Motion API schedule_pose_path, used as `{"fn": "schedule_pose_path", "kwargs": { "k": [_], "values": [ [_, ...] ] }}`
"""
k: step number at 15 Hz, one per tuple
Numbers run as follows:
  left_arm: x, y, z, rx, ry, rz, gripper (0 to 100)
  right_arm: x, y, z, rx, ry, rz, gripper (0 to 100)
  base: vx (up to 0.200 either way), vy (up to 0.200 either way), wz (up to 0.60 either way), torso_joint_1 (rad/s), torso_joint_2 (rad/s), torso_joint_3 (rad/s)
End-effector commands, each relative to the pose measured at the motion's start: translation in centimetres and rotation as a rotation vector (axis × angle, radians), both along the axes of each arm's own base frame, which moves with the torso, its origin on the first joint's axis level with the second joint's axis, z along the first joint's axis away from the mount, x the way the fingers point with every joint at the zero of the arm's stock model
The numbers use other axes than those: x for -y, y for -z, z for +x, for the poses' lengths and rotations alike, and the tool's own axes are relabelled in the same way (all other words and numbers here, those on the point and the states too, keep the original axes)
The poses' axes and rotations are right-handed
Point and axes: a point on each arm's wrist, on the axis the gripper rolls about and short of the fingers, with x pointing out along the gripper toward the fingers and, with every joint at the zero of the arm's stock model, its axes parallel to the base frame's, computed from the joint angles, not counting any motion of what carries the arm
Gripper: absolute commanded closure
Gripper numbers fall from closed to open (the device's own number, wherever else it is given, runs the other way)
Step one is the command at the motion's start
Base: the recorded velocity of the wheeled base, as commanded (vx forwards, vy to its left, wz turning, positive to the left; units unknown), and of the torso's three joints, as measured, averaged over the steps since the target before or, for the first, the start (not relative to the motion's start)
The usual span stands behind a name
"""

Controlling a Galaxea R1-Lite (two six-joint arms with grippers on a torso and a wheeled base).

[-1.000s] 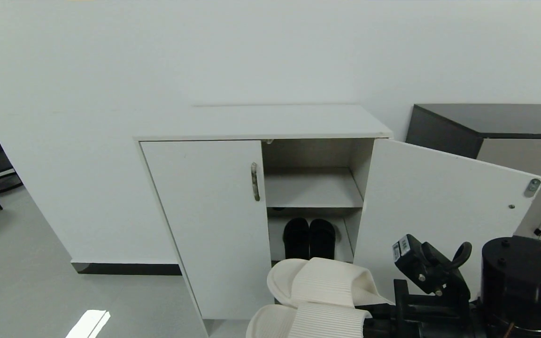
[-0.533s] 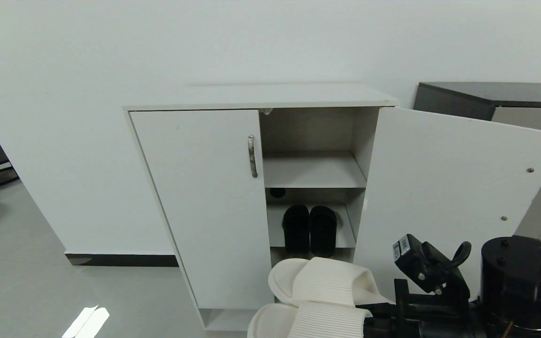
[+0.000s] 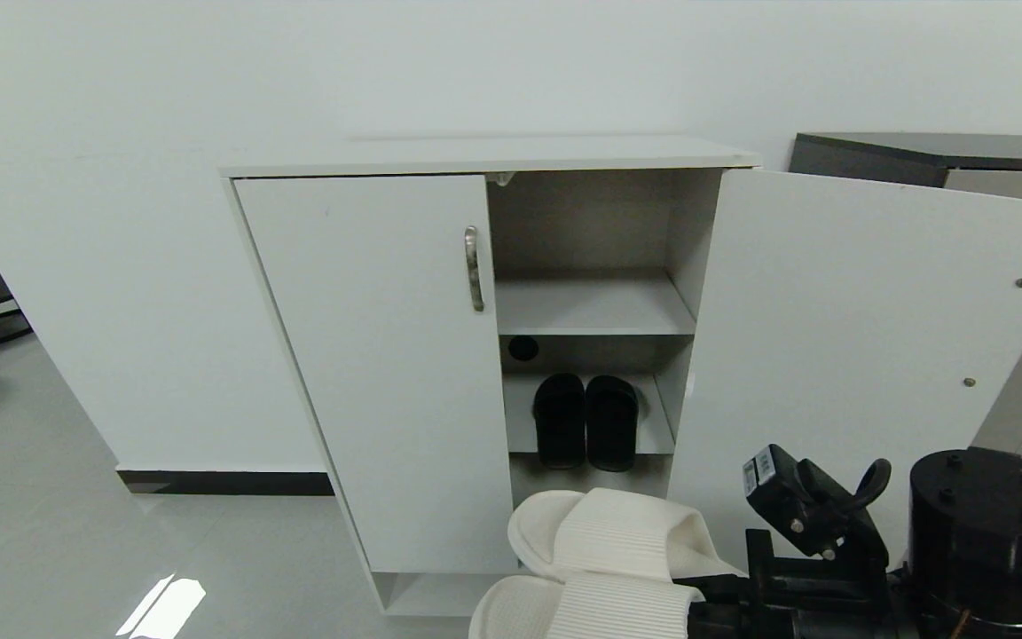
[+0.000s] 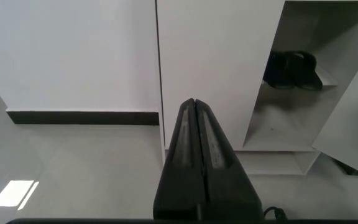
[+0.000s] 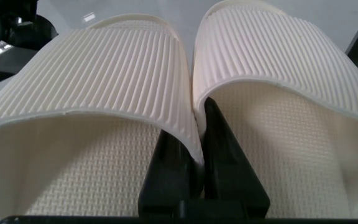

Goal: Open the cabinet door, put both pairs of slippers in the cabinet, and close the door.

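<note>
Cream slippers, clamped in right pincer; black slippers on cabinet shelf

Office-like room — white cabinet; glossy grey floor; dark-topped sideboard alongside.

Right door open; black slippers inside

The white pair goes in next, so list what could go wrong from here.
1. The right gripper holds both white slippers by one pinch on their adjoining strap edges; one could slip out.
2. The black slippers fill most of their shelf; pushing the white pair in there could jam or knock them. The upper shelf may suit better.
3. The opening between the closed left door and the open right door is narrow; the side-by-side pair may catch an edge.
</note>
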Motion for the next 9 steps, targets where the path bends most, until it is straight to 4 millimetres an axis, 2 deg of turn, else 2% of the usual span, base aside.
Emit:
{"fn": "schedule_pose_path", "kwargs": {
  "k": [1, 2, 3, 5, 6, 9],
  "values": [
    [0.0, 0.0, 0.0, -0.001, 0.000, -0.001, 100, 0.0, 0.0, 0.1, 0.028, 0.008, 0.008, 100, 0.000, 0.000, 0.00, 0.000, 0.00, 0.000],
    [0.0, 0.0, 0.0, -0.003, 0.000, -0.001, 100, -0.1, 0.2, 0.8, 0.067, 0.083, -0.009, 100, 0.000, 0.000, 0.00, 0.000, 0.00, 0.000],
    [0.0, 0.0, 0.0, -0.001, 0.001, 0.001, 100, -0.8, -0.5, 1.7, 0.115, 0.207, -0.013, 100, 0.000, 0.000, 0.00, 0.000, 0.00, 0.000],
    [0.0, 0.0, 0.0, -0.001, 0.000, 0.002, 100, -3.7, -2.7, 4.1, 0.121, 0.518, -0.087, 100, 0.000, 0.000, 0.00, 0.000, 0.00, 0.000],
    [0.0, 0.0, 0.0, -0.001, 0.000, 0.001, 100, -4.7, -3.7, 4.4, 0.072, 0.562, -0.119, 100, 0.000, 0.000, 0.00, 0.000, 0.00, 0.000],
    [0.0, 0.0, 0.0, -0.001, 0.000, 0.001, 100, -8.4, -8.6, 5.0, -0.129, 0.723, -0.142, 100, 0.000, 0.000, 0.00, 0.000, 0.00, 0.000]
  ]
}}
